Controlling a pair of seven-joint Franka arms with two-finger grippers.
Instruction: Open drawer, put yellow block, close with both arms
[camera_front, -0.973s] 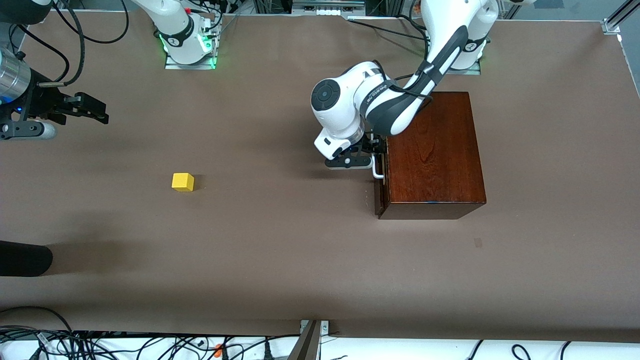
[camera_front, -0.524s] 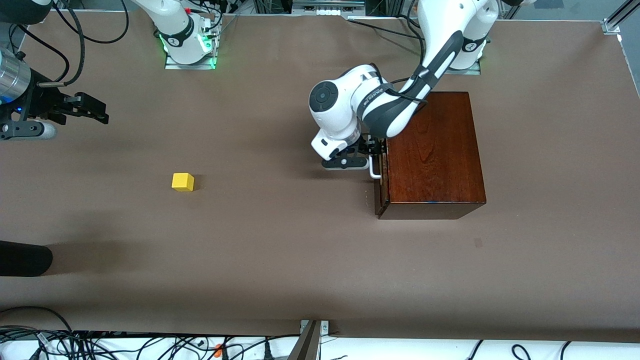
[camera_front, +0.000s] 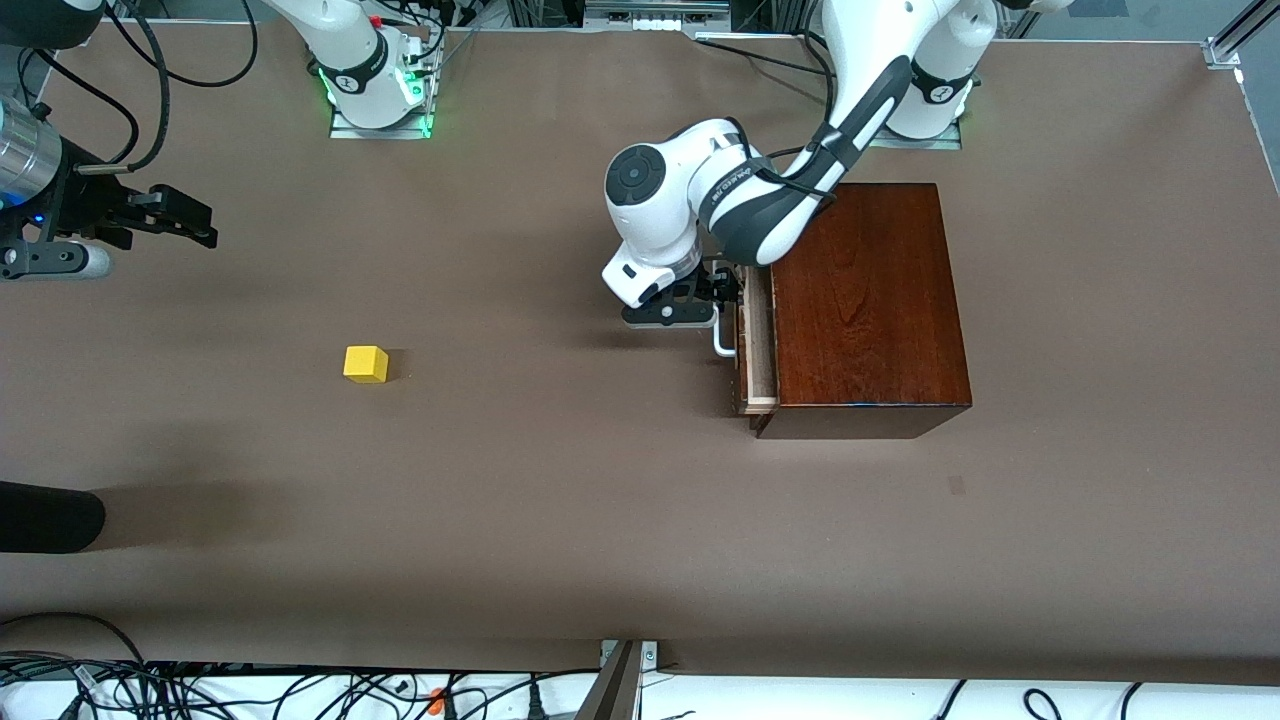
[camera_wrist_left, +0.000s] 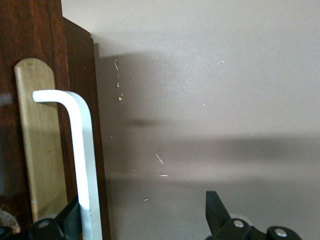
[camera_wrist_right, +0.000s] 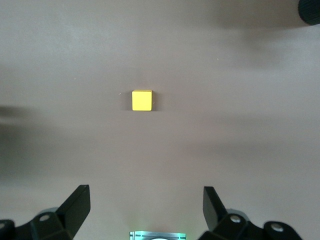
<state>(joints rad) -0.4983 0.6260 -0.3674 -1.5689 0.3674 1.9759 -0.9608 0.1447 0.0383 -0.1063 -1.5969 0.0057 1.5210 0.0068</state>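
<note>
The desk (camera_front: 560, 520) is covered in plain brown material marked by soft shadows. A small darker patch (camera_front: 957, 485) sits on it toward the left arm's end. A rounded black object (camera_front: 50, 518) juts in at the desk's edge at the right arm's end. Along the edge nearest the front camera lies a tangle of black cables (camera_front: 200, 688) on a white surface, and a grey metal bracket (camera_front: 625, 680) stands at the middle of that edge.

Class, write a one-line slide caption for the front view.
Left gripper at the drawer handle, drawer partly open; yellow block waits.
</note>
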